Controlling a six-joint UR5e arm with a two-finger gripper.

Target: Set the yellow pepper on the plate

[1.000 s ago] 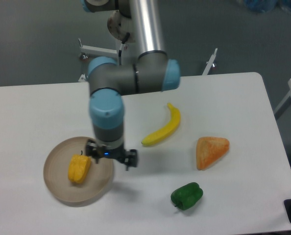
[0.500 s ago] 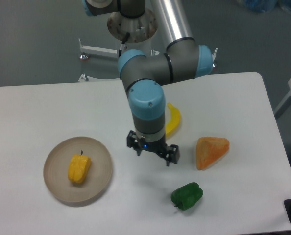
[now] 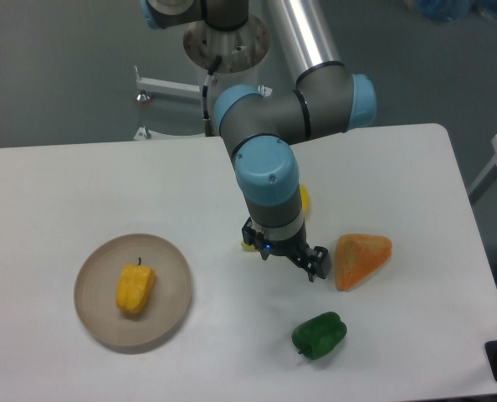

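The yellow pepper (image 3: 135, 287) lies on the beige plate (image 3: 94, 311) at the front left of the table, its dark stem pointing away from me. My gripper (image 3: 289, 256) hangs over the middle of the table, well to the right of the plate, between the banana and the orange wedge. Its fingers are spread apart and hold nothing.
A yellow banana (image 3: 304, 199) lies behind the gripper, mostly hidden by the arm. An orange wedge (image 3: 362, 258) sits just right of the gripper. A green pepper (image 3: 320, 334) lies near the front edge. The table's right edge is near the wedge.
The arm has swung right, away from the plate to the table's middle, and now covers most of the banana. The yellow pepper has stayed on the plate.
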